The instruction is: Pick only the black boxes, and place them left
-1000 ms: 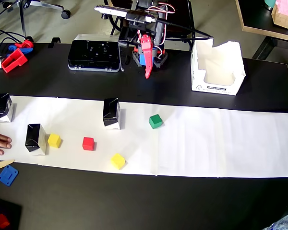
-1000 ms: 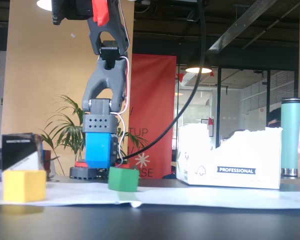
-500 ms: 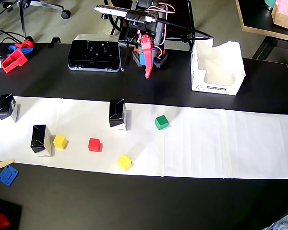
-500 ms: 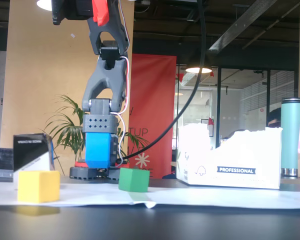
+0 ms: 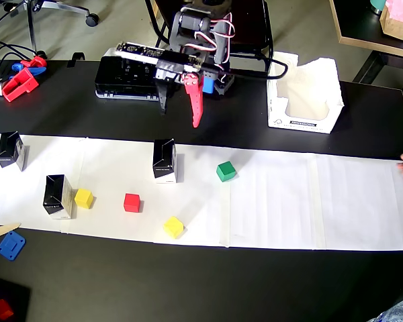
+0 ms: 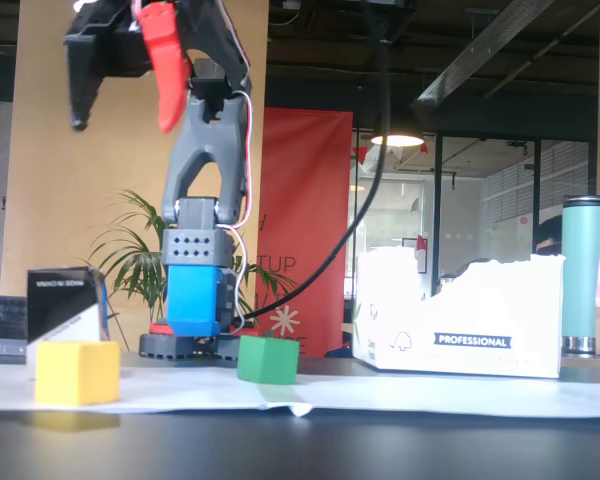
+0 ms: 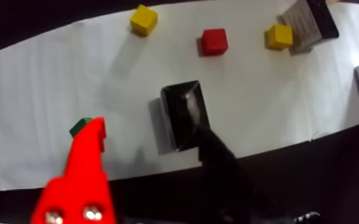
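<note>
We see matte cardboard black boxes (image 5: pixel 164 161) (upright cartons) at centre-left, below the spread, empty gripper (image 5: pixel 180 113).

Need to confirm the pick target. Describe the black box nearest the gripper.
The middle black box is a small upright carton, seemingly cardboard, black with a white lower panel and tiny print. It stands on the white paper strip, left of the green cube in the overhead view, untouched. The open gripper hovers behind it.
</note>
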